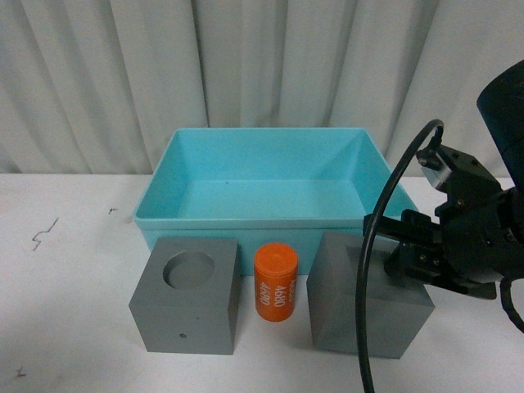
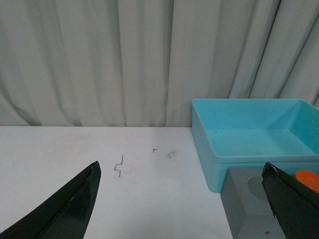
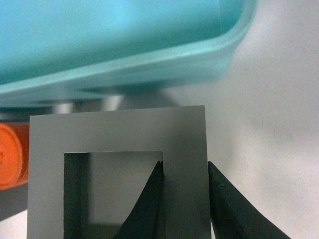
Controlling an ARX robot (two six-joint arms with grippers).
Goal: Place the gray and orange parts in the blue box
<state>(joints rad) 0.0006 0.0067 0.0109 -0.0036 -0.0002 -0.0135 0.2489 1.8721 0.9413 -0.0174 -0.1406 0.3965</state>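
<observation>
Gray and matte, the cube with a square recess [image 1: 368,303] sits on the white tabletop [image 1: 74,270], just in front of the right end of the shallow turquoise plastic bin [image 1: 262,221]. Its opening faces up and its walls are thick and sharp-edged. My right gripper [image 3: 185,167] is clamped on its right wall, one finger down inside the recess and the other against the outer face. Left of it stands the small orange cylinder [image 1: 275,281], upright, with white digits running along its side. Beyond that is the matte gray cube with a round recess [image 1: 187,295], also opening upward. All three line up close along the bin's front wall. My left gripper [image 2: 184,209] hangs spread wide over the scuffed table, and pale pleated curtains [image 1: 246,57] close off the back.
</observation>
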